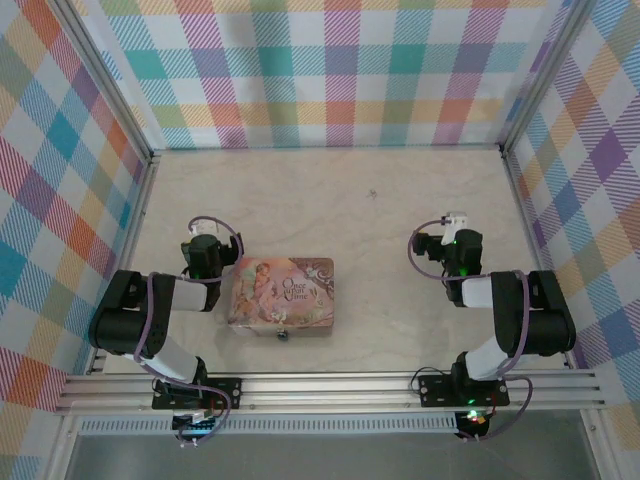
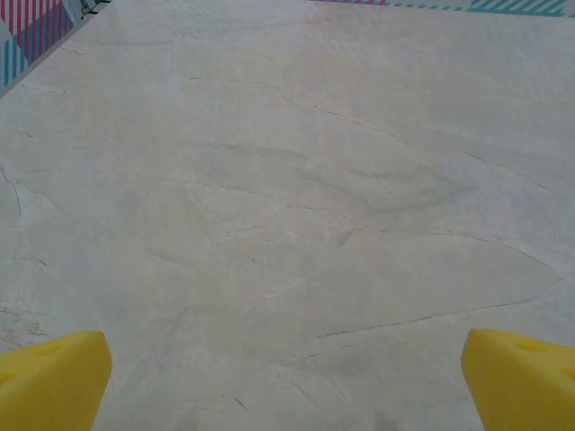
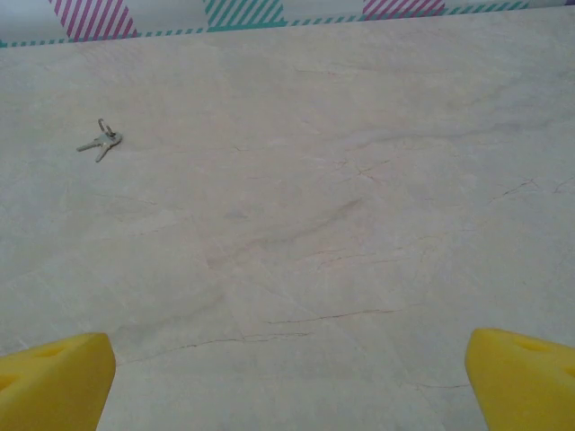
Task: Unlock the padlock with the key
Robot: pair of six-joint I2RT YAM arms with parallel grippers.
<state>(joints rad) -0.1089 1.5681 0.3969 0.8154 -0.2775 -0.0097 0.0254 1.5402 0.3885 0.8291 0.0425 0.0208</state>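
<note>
Here, one pink tin (image 1: 282, 290), lid shut and contents hidden, sits just right of the left claw (image 2: 287, 382), with one tiny padlock (image 1: 281, 334) at its near edge. Two keys (image 3: 103, 142) on one ring lie ahead-left of the right claw (image 3: 287, 382). Both claws gape wide.

1. The tin (image 1: 281, 293) lies on the table (image 1: 300, 190), near its front edge and left of the middle.
2. The padlock (image 1: 282, 333) sits against the tin's near side.
3. The keys (image 1: 373, 193) lie on the table behind the tin and to its right, well apart from it.
4. The left gripper (image 1: 207, 242) is just beside the tin's left end.
5. The right gripper (image 1: 453, 230) is well off to the tin's right, in front of the keys.
</note>
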